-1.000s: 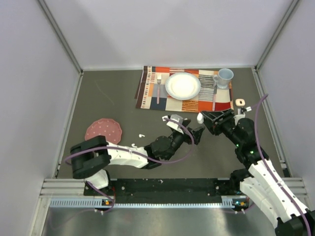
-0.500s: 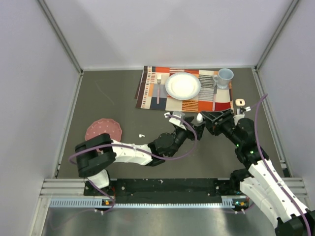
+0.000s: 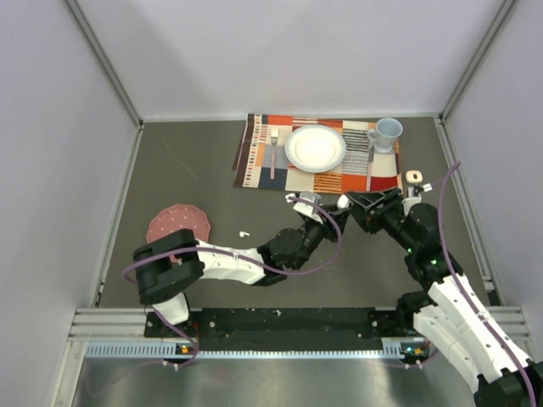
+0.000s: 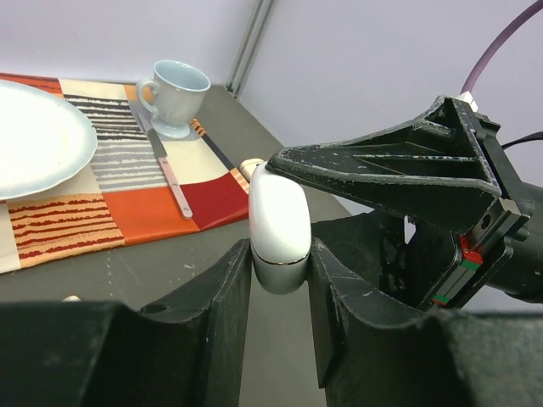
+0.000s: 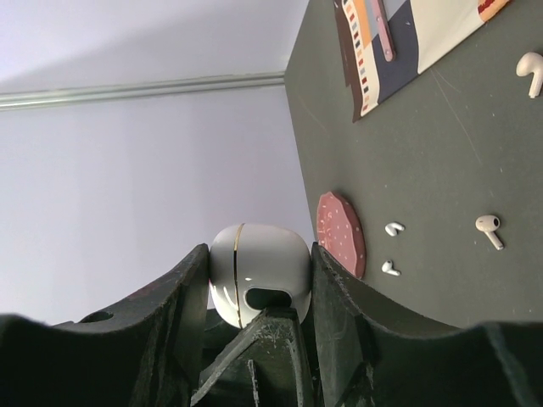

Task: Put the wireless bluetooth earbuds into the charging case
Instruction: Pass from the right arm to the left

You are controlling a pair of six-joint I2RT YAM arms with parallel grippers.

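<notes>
Handover point, mid-table: left gripper (image 4: pixel 280 254) pinches the lower end of the white charging case (image 4: pixel 277 212), with both fingers pressed to its sides. Right gripper (image 5: pixel 259 259) grips the same case from the opposite side, its jaws tight against the rounded body. Four wireless bluetooth earbuds (image 5: pixel 488 229) lie loose on the grey table (image 3: pixel 187 186), all outside the case. Two are close to a pink round coaster (image 3: pixel 178 224), one is further out, and one is near the placemat (image 3: pixel 254 161). At the far side, the placemat carries a plate (image 3: pixel 316 148), fork (image 3: pixel 273 153), knife (image 3: pixel 370 165) and cup (image 3: pixel 388 133).
</notes>
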